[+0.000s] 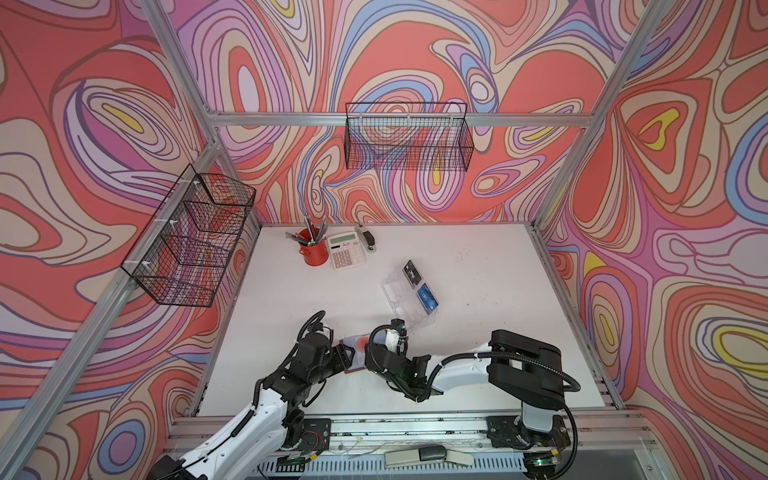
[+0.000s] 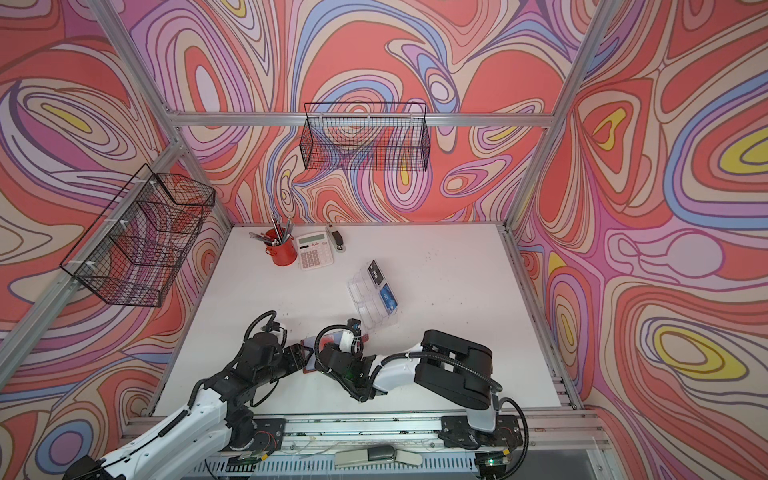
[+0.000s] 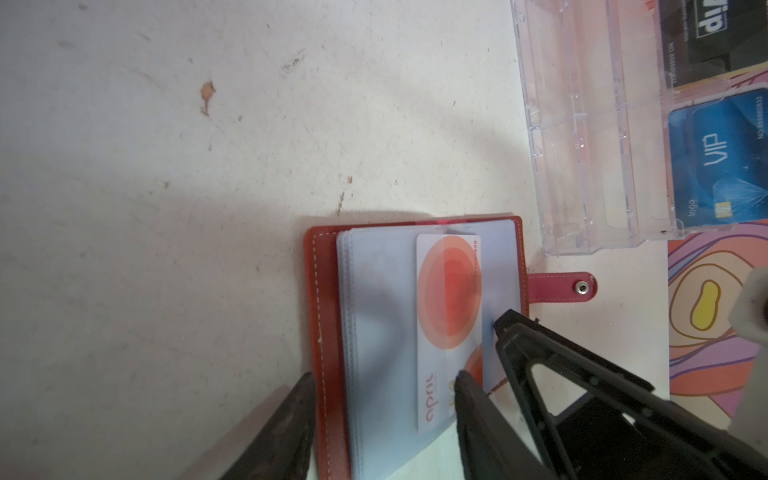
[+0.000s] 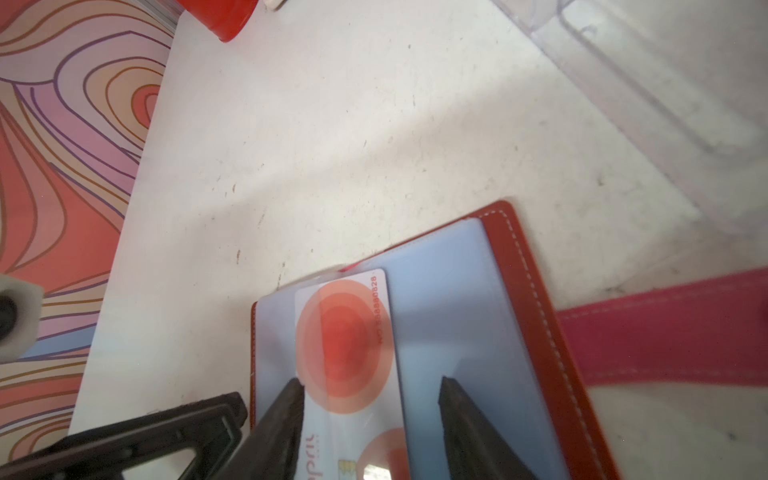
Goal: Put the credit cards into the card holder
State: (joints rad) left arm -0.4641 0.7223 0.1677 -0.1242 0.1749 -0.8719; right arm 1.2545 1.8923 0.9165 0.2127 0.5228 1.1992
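Observation:
The red card holder (image 3: 322, 311) lies open and flat near the table's front, its snap strap (image 3: 561, 286) pointing at the clear stand. A white card with orange circles (image 3: 449, 316) rests on its clear sleeves; I cannot tell whether it is inside one. My left gripper (image 3: 381, 376) is open, with one finger beside the red cover and the other on the card's end. My right gripper (image 4: 372, 381) is open over the same card (image 4: 345, 345), holding nothing. A blue credit card (image 1: 427, 299) and a black one (image 1: 411, 274) stand in the acrylic stand (image 1: 405, 299).
At the back of the table stand a red cup of pens (image 1: 312, 249), a calculator (image 1: 347, 251) and a stapler (image 1: 365, 239). Wire baskets hang on the back wall (image 1: 409, 137) and the left wall (image 1: 191, 241). Both arms crowd the front middle.

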